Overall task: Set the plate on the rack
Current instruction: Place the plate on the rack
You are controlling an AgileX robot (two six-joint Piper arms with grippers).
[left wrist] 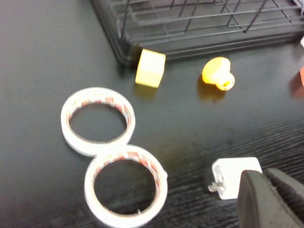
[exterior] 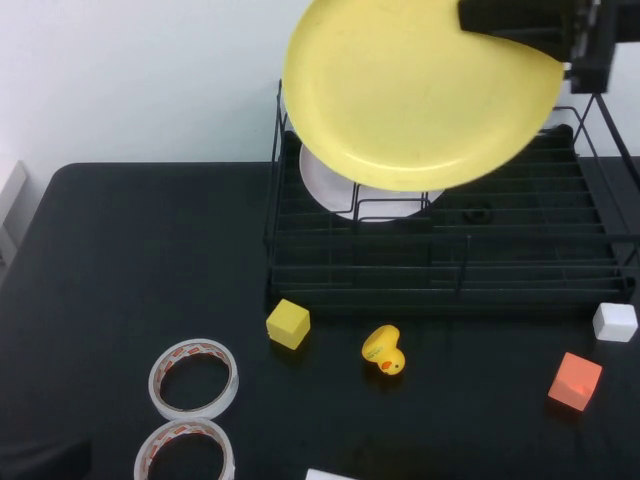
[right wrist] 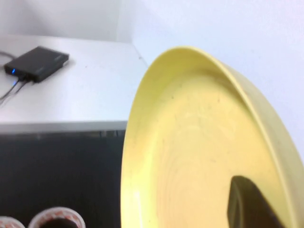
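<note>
The large yellow plate (exterior: 420,90) hangs tilted in the air over the back of the black wire rack (exterior: 450,270). My right gripper (exterior: 475,20) is shut on the plate's upper right rim. In the right wrist view the plate (right wrist: 190,152) fills much of the picture's right half, with one dark finger (right wrist: 249,206) lying across its face. My left gripper (left wrist: 273,202) is shut with nothing in it, high over the table beside a small white plug (left wrist: 236,175).
A white plate (exterior: 335,185) stands in the rack's left part. In front of the rack lie a yellow cube (exterior: 288,324), a rubber duck (exterior: 384,351), an orange cube (exterior: 575,381) and a white cube (exterior: 615,321). Two tape rolls (exterior: 194,379) (exterior: 185,452) lie front left.
</note>
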